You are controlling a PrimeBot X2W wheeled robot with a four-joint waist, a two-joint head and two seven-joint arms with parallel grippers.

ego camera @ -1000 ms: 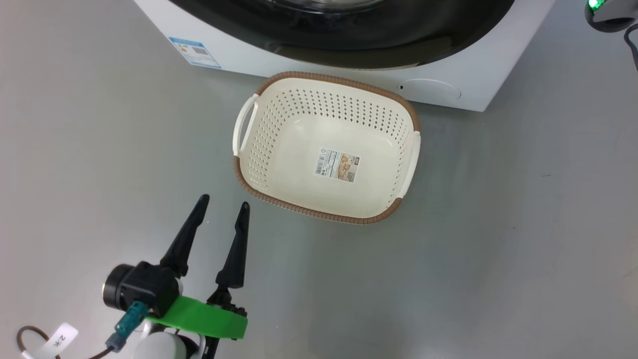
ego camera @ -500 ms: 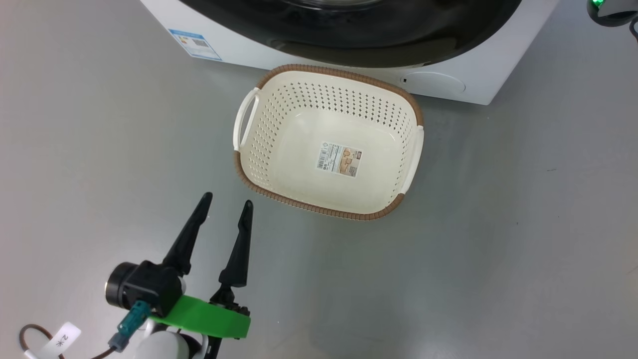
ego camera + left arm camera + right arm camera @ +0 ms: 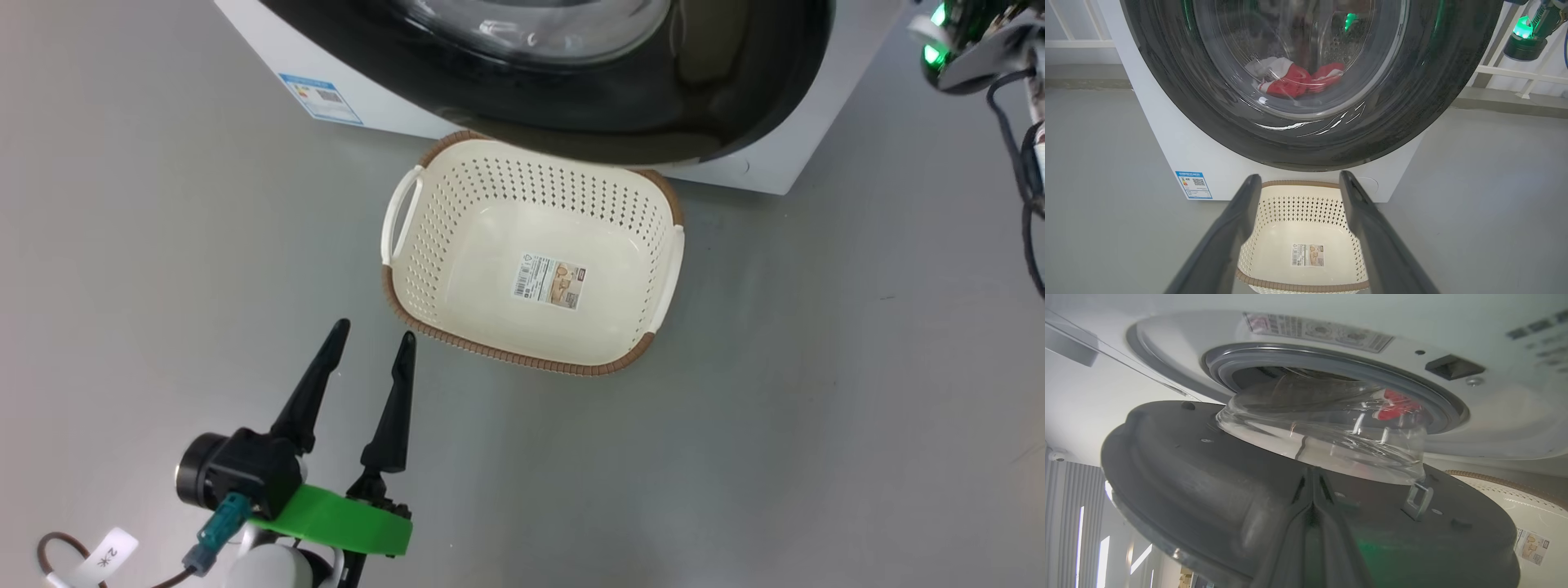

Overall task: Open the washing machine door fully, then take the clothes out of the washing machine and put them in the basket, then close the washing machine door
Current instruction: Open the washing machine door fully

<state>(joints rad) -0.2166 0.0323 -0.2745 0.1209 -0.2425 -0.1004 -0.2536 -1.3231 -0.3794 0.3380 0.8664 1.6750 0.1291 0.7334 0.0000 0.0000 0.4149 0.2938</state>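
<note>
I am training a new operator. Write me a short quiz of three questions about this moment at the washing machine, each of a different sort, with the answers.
1. True or false: the clothes lie in the basket.
2. Choose one: the left gripper is A) open, above the floor; B) shut on the basket handle; C) shut on the clothes.
3. Fill the gap: the washing machine door stands ____, its glass bowl partly out of the grey seal.
Key: 1 false, they are inside the washing machine; 2 A; 3 ajar.
</note>
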